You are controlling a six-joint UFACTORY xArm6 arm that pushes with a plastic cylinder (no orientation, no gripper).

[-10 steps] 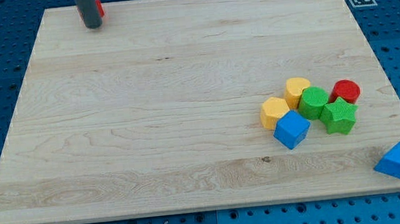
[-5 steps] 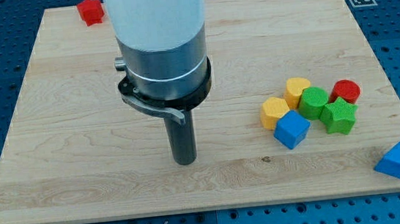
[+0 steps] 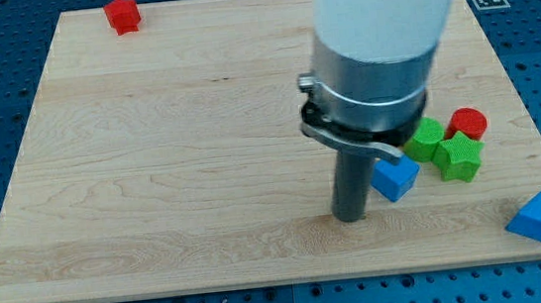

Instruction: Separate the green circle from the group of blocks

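Six blocks are counted on the wooden board (image 3: 149,133), with the arm's body (image 3: 376,62) hiding part of the group. My tip (image 3: 352,217) is set down on the board toward the view's bottom, just to the view's left of the blue cube (image 3: 395,175), close beside it; whether contact is made cannot be told. No jaws are fitted, only the bare rod, and nothing is held. Listed up and to the view's right of my tip: the green circle (image 3: 428,137), partly covered by the arm, touching the green star (image 3: 458,156) at its lower right and close to the blue cube below it. Beyond, further right, a red cylinder (image 3: 468,123) is noted against the green star. Apart from the group, a blue triangular block (image 3: 535,218) is recorded far right of my tip near the board's corner, and a red block (image 3: 122,14) far off at the view's top left.
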